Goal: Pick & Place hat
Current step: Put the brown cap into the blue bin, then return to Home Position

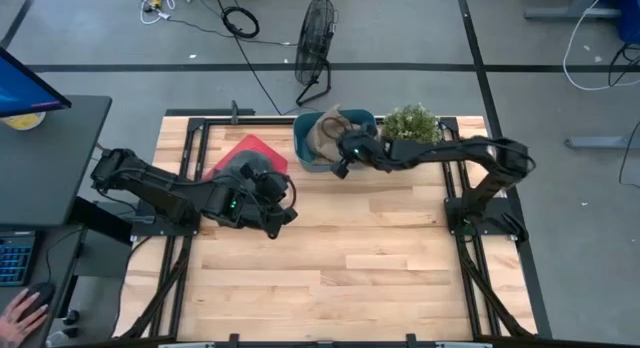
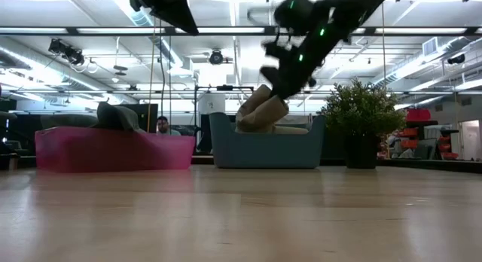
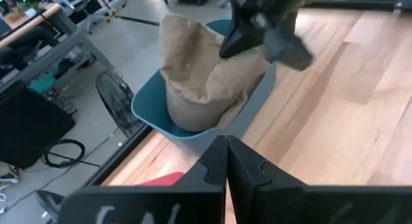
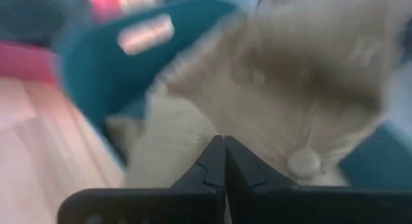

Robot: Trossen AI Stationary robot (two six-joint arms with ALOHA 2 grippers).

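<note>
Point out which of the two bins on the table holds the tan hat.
The teal plastic bin, beside the potted plant, holds the tan fabric hat. The pink plastic bin sits further left, with no hat visible in it.

A tan hat (image 3: 199,76) is seen slumped in a teal bin (image 3: 193,130) that stands at the edge of a light wooden table (image 3: 335,121), with the right gripper (image 3: 248,34) poised at the hat's upper edge. The left gripper (image 3: 226,161) is shown with its two dark fingers (image 3: 212,166) pressed together, and a sliver of red (image 3: 164,180) is visible just beside them. On the grey floor beyond the table, a black fan (image 3: 116,105) and a coiled black cable (image 3: 64,152) are seen.
</note>
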